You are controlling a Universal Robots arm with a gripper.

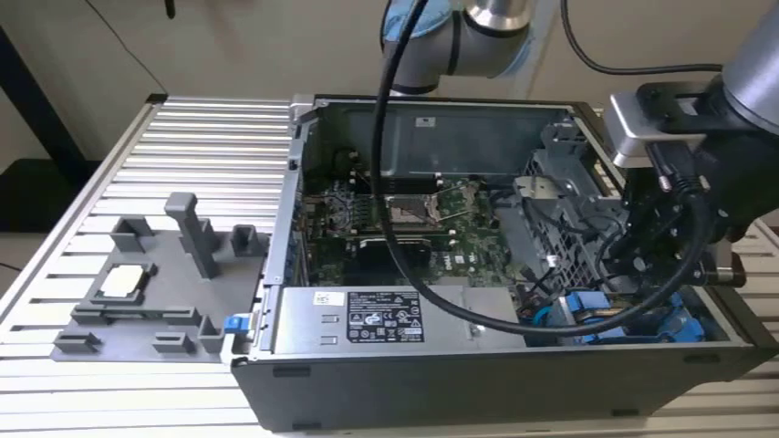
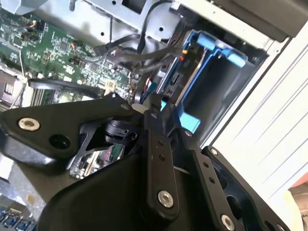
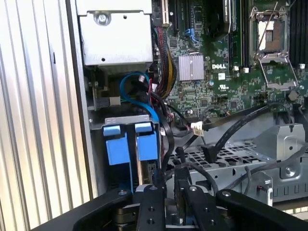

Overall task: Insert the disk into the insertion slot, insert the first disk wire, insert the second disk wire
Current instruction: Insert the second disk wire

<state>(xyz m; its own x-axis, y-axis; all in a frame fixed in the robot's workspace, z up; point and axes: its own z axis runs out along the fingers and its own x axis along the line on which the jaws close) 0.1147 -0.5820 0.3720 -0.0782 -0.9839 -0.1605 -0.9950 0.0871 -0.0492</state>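
Gripper — fingers part open with nothing between them — poised beside the disk seated in the insertion slot; a misaligned plug risks jamming.

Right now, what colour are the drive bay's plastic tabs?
Bright blue tabs, best seen in the first wrist view.

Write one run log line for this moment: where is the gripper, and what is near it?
gripper: low in case corner | nearest: black wire, insertion slot with blue edge | grip: empty
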